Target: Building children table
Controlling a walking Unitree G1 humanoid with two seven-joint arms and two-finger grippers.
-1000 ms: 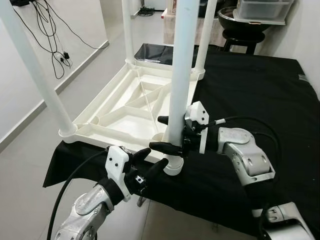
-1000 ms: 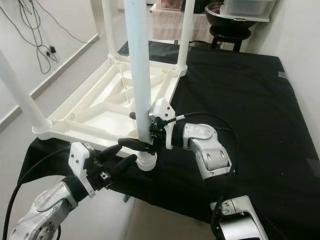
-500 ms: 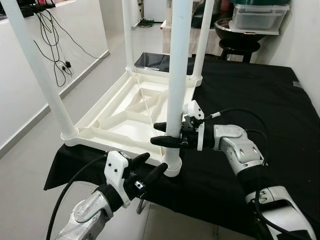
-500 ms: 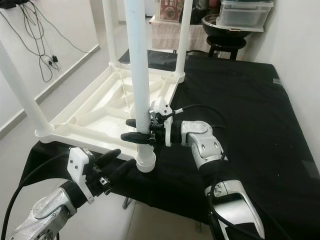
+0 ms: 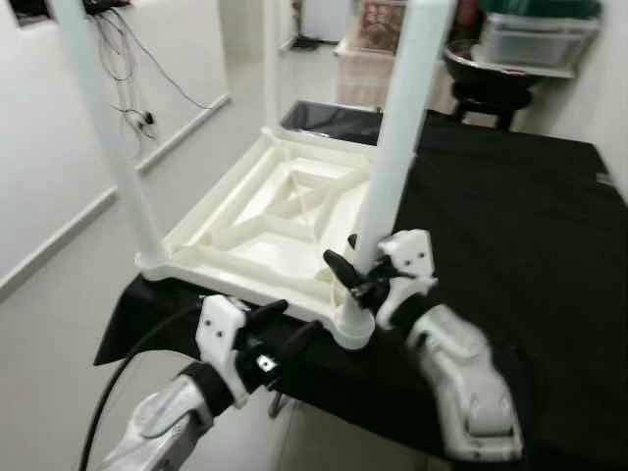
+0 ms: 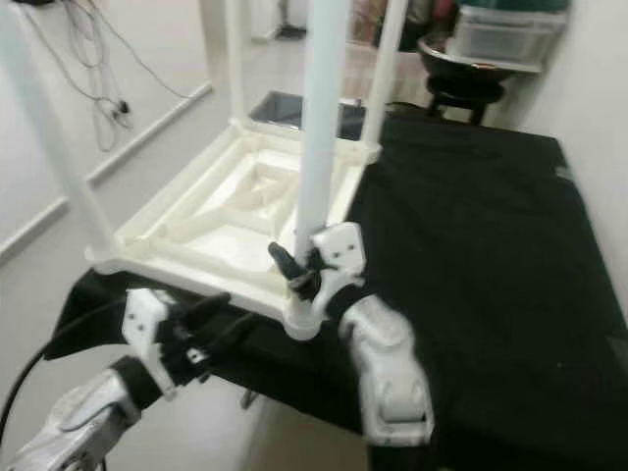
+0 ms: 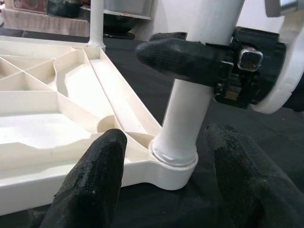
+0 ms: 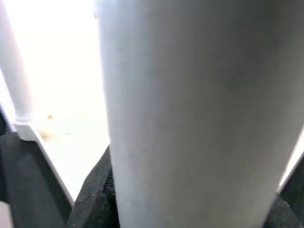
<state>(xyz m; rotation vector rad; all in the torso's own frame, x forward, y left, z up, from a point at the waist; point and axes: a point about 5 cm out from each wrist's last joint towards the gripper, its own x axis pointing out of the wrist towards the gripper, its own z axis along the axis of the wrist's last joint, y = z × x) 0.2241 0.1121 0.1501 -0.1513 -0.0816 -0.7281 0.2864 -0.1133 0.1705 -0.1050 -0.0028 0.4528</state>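
Note:
A white children's table (image 5: 245,245) lies upside down on a black cloth, its legs pointing up. My right gripper (image 5: 355,275) is shut on the near right table leg (image 5: 397,137), low down, just above its corner socket (image 5: 355,329). The right wrist view has that leg (image 8: 190,118) pressed between the black fingers (image 8: 92,194). My left gripper (image 5: 285,329) is open in front of the same corner, just below the table's near edge. In the left wrist view its two fingertips (image 7: 90,185) flank the socket (image 7: 173,164) without touching it.
The black cloth (image 5: 510,196) covers the platform, whose near edge drops to the floor by my left arm. Three more legs (image 5: 108,137) stand at the left and far corners. A stool (image 5: 481,93) and a storage box (image 5: 535,39) stand behind. Cables (image 5: 128,59) hang on the left wall.
The camera has shifted and the picture is blurred. My right arm has swung round from the right side to the near side, still holding the leg. The left gripper stays open by the socket.

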